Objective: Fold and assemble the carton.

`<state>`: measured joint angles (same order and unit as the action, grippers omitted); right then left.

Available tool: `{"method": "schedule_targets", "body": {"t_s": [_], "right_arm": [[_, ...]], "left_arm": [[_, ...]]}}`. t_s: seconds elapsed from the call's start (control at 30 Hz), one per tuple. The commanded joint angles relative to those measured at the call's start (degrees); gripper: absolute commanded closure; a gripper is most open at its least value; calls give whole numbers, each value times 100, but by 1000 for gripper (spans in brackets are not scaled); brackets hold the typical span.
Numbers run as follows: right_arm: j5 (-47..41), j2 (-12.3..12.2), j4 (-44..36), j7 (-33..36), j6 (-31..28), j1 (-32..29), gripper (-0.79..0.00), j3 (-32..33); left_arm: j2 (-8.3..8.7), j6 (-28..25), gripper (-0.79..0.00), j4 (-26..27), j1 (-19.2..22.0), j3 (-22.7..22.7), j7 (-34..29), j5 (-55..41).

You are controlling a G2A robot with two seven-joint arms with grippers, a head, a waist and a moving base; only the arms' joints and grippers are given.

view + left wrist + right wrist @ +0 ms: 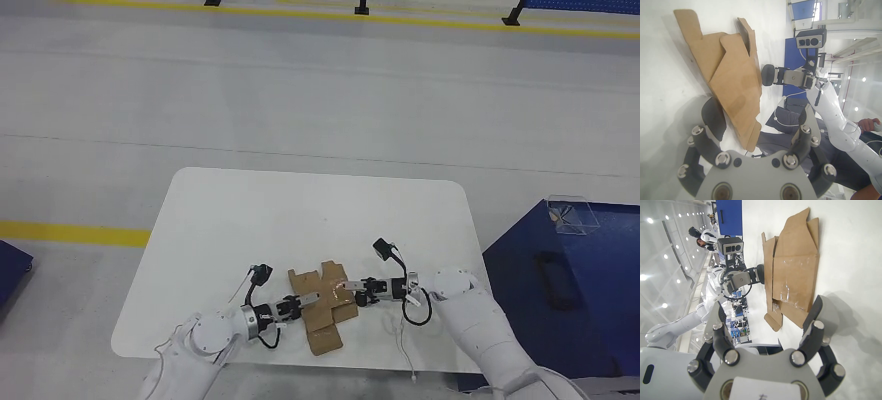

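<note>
A flattened brown cardboard carton lies near the front edge of the white table, its flaps spread out. My left gripper is at the carton's left side. In the left wrist view it is open, one dark pad just above the table against the carton, whose near edge lies between the fingers. My right gripper is at the carton's right side. It is open too, just short of the carton, which has a glossy taped patch. Each wrist view shows the other gripper's pad at the carton's far edge.
A blue cabinet stands right of the table, with a clear container on its top. A white cable hangs from the right arm over the front edge. The table's back half is bare.
</note>
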<state>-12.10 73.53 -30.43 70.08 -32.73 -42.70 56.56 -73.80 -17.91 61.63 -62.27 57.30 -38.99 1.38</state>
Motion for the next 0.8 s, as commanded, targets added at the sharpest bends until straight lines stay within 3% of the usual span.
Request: {"method": "schedule_targets", "body": {"t_s": [0.0, 0.13, 0.17, 0.2, 0.23, 0.27, 0.47, 0.77], "right_arm": [[-180, 40, 178, 118, 17, 61, -785, -14], [-406, 109, 398, 261, 114, 151, -785, -64], [-425, 119, 430, 255, 107, 163, -785, -80], [-436, 128, 455, 246, 99, 174, -785, -97], [-452, 135, 480, 239, 92, 182, -785, -110], [-486, 142, 501, 234, 87, 186, -785, -117], [-702, 125, 570, 257, 109, 231, -785, -86], [-1004, -99, 488, 292, 144, 232, -785, 157]], "left_arm": [[-33, -32, -785, -126, 68, -81, 21, -24], [-100, -69, -785, -363, 192, -242, 121, 24], [-114, -105, -699, -409, 214, -267, 135, 2], [-127, -141, -533, -457, 233, -285, 145, -27], [-138, -189, -225, -501, 253, -300, 166, -35], [-147, -232, 0, -551, 269, -306, 216, -42], [-175, -372, 0, -720, 345, -308, 314, -77], [-133, -644, 0, -470, 239, -176, 281, -124]]}}
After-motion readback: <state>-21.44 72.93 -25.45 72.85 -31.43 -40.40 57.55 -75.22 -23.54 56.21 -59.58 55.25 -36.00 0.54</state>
